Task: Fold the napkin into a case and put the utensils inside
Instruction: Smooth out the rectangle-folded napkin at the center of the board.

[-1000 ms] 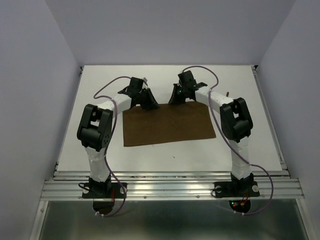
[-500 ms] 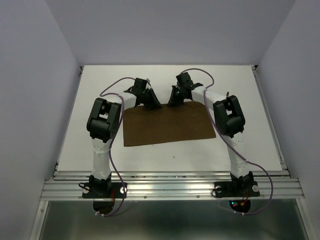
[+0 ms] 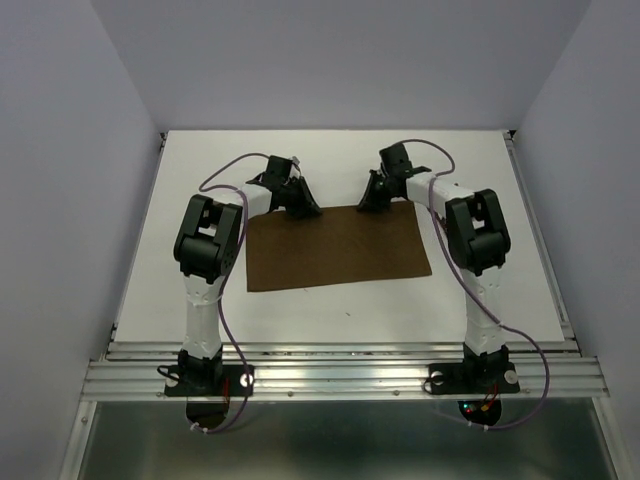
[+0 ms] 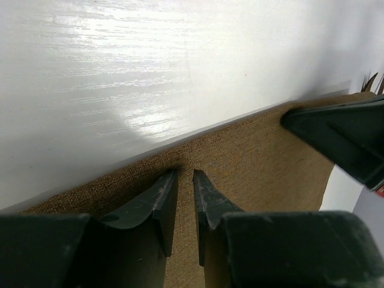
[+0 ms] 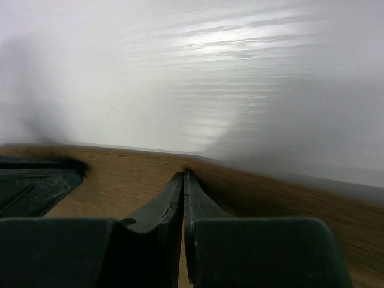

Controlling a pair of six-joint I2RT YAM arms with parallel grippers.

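The napkin (image 3: pixel 338 247) lies flat and unfolded as one dark brown sheet on the white table (image 3: pixel 200 160). Both grippers are down at its far edge. My left gripper (image 3: pixel 300 208) is left of the middle; in the left wrist view its tips (image 4: pixel 185 174) rest on the napkin (image 4: pixel 264 162) with a narrow gap, nothing between them. My right gripper (image 3: pixel 372 203) (image 5: pixel 184 174) is shut, its tips at the napkin's (image 5: pixel 120 174) far edge, right of the middle. Thin dark brown points, perhaps the fork's tines (image 4: pixel 373 82), peek in at the left wrist view's right edge. The utensils are hidden in the top view.
The right gripper's finger (image 4: pixel 342 138) shows in the left wrist view, and the left one's finger (image 5: pixel 36 180) in the right wrist view. Purple cables (image 3: pixel 232 168) loop over both arms. Grey walls (image 3: pixel 70 150) stand on three sides, with a metal rail (image 3: pixel 340 375) at the near edge.
My right gripper has slid to the right along the napkin's far edge, still shut. The left arm's elbow shifted right while its gripper stayed put. The napkin has not moved.
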